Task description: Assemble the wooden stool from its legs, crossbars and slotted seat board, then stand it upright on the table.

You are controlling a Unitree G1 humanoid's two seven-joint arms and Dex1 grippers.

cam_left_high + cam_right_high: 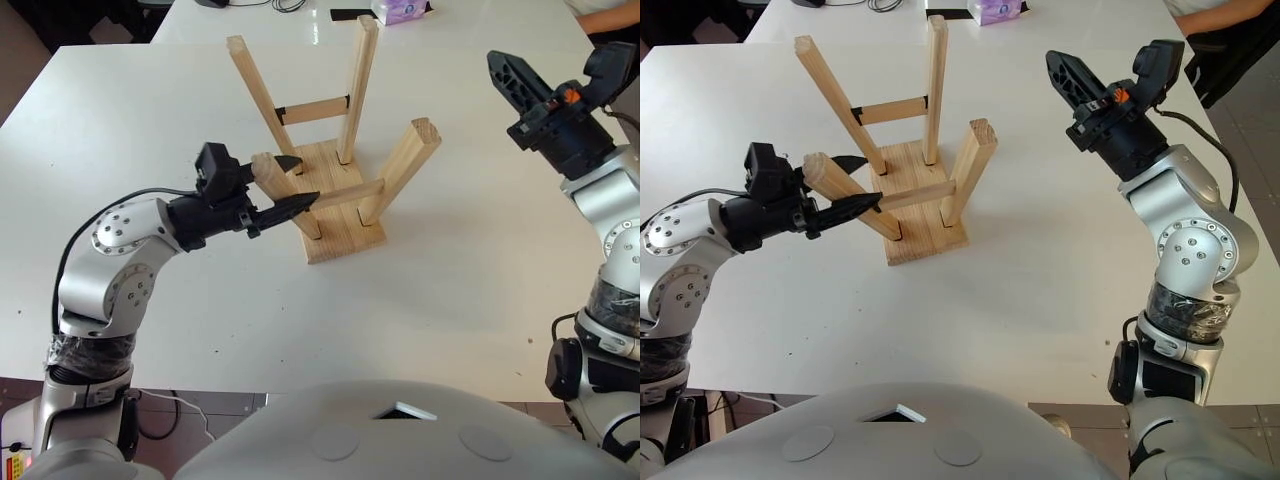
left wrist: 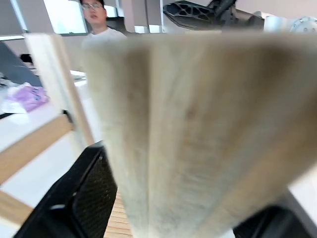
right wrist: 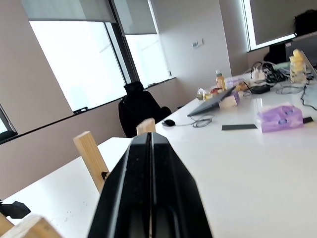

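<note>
While the left hand [image 1: 306, 180] grips one leg [image 1: 301, 214], the seat board [image 1: 342, 240] bears four.

I see the pale wooden stool [image 1: 335, 185] upside down just above the frame's centre, its seat board [image 1: 342, 240] flat on the table [image 1: 140, 120]. Four legs point up and splay outward: near-left leg [image 1: 268, 168], near-right leg [image 1: 400, 172], far-left leg [image 1: 258, 95], far-right leg [image 1: 358, 90]. A far crossbar [image 1: 315, 110] joins the far pair, a near crossbar [image 1: 350, 193] the near pair.

The white table [image 1: 450, 280] carries a wooden stool [image 1: 318, 165] turned upside down near its middle, seat board [image 1: 340, 238] flat on the top, legs pointing up.
</note>
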